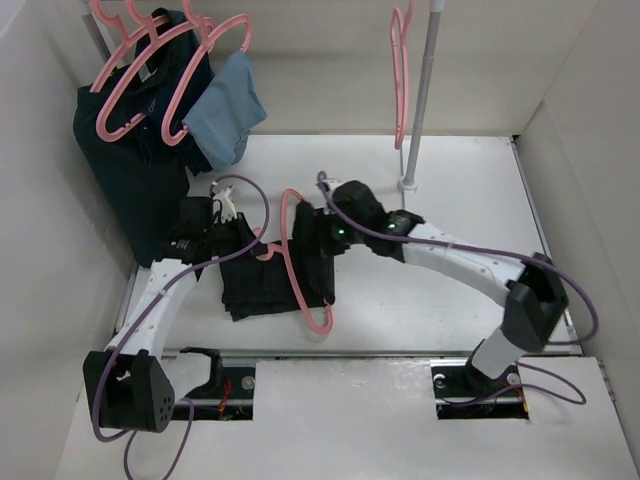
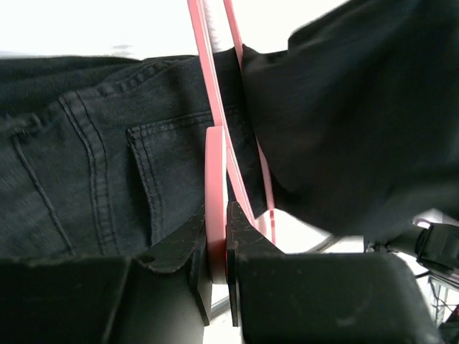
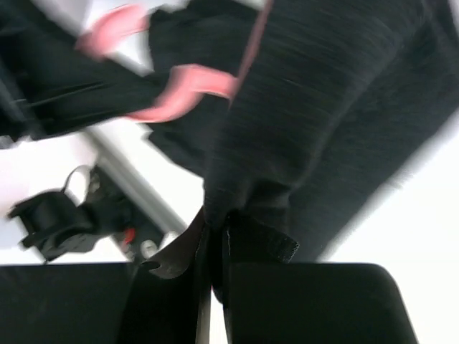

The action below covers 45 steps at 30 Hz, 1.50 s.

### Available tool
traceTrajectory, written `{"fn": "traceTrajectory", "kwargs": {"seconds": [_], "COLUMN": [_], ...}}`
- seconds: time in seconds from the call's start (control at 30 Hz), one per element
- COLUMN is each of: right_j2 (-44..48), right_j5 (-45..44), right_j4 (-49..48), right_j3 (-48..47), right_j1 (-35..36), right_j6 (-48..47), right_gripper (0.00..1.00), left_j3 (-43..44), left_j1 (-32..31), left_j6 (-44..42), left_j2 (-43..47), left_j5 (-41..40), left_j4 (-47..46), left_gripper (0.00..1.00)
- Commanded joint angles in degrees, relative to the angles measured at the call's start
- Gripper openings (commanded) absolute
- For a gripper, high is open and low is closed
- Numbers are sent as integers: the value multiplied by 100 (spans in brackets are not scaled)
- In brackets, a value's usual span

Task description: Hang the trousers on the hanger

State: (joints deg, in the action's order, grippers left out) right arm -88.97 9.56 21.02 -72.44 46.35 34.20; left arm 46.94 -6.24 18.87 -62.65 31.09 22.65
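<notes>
The black trousers [image 1: 262, 285] lie bunched on the table between the two arms. The pink hanger [image 1: 320, 322] runs across them, its frame partly under the fabric. My left gripper [image 1: 248, 243] is at the trousers' left side. In the left wrist view it [image 2: 217, 215] is shut on a flat part of the hanger [image 2: 215, 172], with the stitched back pocket of the trousers [image 2: 107, 179] just beyond. My right gripper [image 1: 313, 236] is at the trousers' upper right edge. In the right wrist view it [image 3: 215, 226] is shut on a fold of the trousers [image 3: 315, 122].
At the back left a dark navy garment [image 1: 130, 160] and a light-blue cloth [image 1: 226, 112] hang on pink hangers. A white pole [image 1: 421, 95] stands at the back centre with a bare pink hanger [image 1: 401, 75] beside it. White walls close in the table [image 1: 450, 300].
</notes>
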Motion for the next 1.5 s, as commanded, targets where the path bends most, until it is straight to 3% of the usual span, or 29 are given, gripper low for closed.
{"fn": "traceTrajectory", "kwargs": {"seconds": [0.0,0.33,0.6,0.73,0.77,0.9,1.13,1.33,1.4,1.47], "right_j2": [-1033,-2685,-3425,-3557,-3505,-2945,-1608,-1326,-1001,-729], "right_j5": [652,1004,1162,1215,1215,952,20,-235,-236,-201], "right_j4": [-686,-1011,-1170,-1170,-1170,-907,-90,833,834,363], "right_j3": [-507,-877,-1035,-1044,-974,-728,-446,-947,-825,-430], "right_j1": [270,270,270,270,270,209,138,138,85,-90], "right_j6": [-132,-343,-466,-519,-589,-782,-1090,-1450,-1451,-1206], "right_gripper": [0,0,0,2,6,48,69,69,59,37], "left_j3": [105,1088,2231,2048,1952,1494,1432,1485,1538,1538], "left_j1": [18,18,-193,-447,-448,-519,-519,-519,-519,-519], "left_j6": [-191,-841,-1334,-1176,-1175,-1026,-1079,-1079,-1131,-1131], "left_j2": [-89,-256,-555,-494,-441,-380,-177,-177,-177,-177], "left_j5": [125,-51,1888,2182,2182,1814,1084,960,899,846], "left_j4": [-77,344,635,259,187,72,72,125,178,178], "left_gripper": [0,0,0,0,0,0,0,0,0,0]}}
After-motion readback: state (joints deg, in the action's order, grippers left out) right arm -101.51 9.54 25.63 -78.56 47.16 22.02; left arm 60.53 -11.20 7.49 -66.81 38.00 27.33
